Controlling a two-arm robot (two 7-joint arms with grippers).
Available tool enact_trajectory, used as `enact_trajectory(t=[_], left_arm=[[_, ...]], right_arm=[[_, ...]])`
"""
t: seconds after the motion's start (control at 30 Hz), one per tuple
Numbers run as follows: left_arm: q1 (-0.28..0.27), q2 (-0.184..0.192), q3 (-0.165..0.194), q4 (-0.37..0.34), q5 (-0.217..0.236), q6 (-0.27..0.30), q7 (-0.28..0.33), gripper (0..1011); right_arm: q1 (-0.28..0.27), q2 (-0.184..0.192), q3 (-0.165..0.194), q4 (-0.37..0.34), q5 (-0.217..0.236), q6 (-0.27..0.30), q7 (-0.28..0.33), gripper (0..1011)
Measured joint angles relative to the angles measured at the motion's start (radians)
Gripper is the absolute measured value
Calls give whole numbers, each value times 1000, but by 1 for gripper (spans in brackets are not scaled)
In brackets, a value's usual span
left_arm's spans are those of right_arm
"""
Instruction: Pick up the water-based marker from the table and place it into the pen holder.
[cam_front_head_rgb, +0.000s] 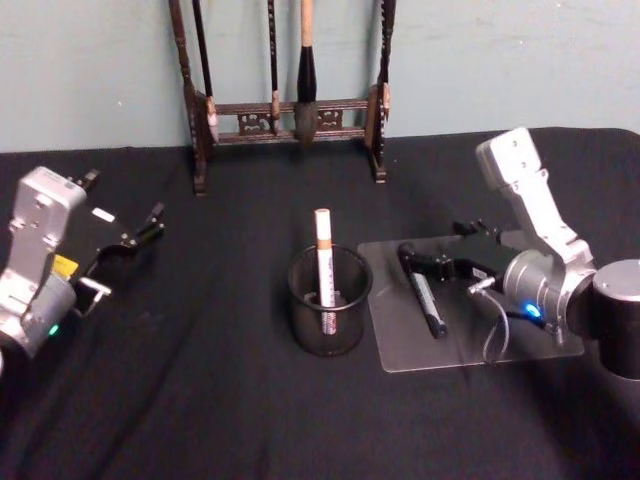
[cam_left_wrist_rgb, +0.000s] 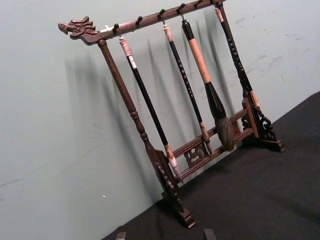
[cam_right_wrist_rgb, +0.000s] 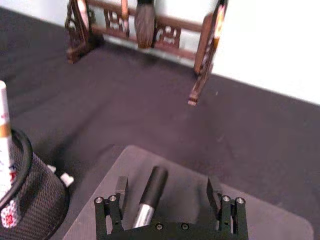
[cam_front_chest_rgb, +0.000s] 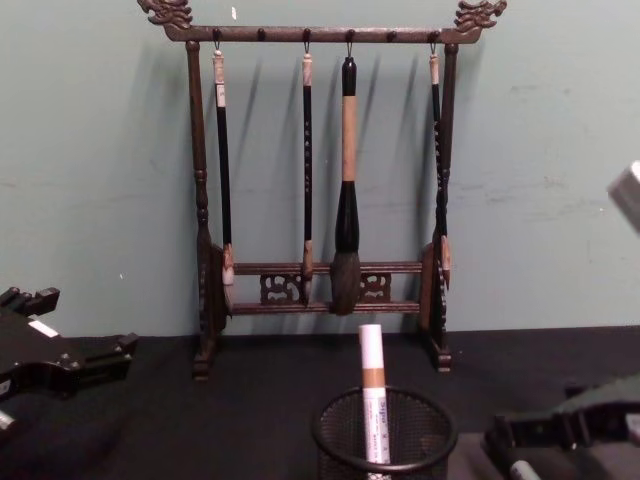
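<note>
A dark marker (cam_front_head_rgb: 425, 303) with a black cap and silver barrel lies on a grey mat (cam_front_head_rgb: 455, 345) to the right of the pen holder (cam_front_head_rgb: 328, 300). The holder is a round black mesh cup with a white, orange-banded marker (cam_front_head_rgb: 324, 262) standing in it. My right gripper (cam_front_head_rgb: 407, 258) is open at the dark marker's far end. In the right wrist view the marker's cap (cam_right_wrist_rgb: 154, 181) lies between the gripper's (cam_right_wrist_rgb: 168, 191) spread fingers, closer to one finger (cam_right_wrist_rgb: 121, 188), untouched. My left gripper (cam_front_head_rgb: 140, 232) is parked open at the table's left.
A tall wooden brush rack (cam_front_head_rgb: 288, 110) with several hanging brushes stands at the back against the wall, behind the holder. Black cloth (cam_front_head_rgb: 200, 400) covers the table. The holder's mesh wall (cam_right_wrist_rgb: 30, 200) stands close beside my right gripper.
</note>
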Motion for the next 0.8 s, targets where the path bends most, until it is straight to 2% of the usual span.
enact_trajectory(t=[0.23, 0.8], left_arm=[[0, 0, 0, 0, 0, 0, 0, 1001], [0, 0, 0, 0, 0, 0, 0, 1001]], right_arm=[[22, -27, -17, 49, -24, 36, 15, 1002], [42, -61, -26, 102, -76, 41, 37, 1002]])
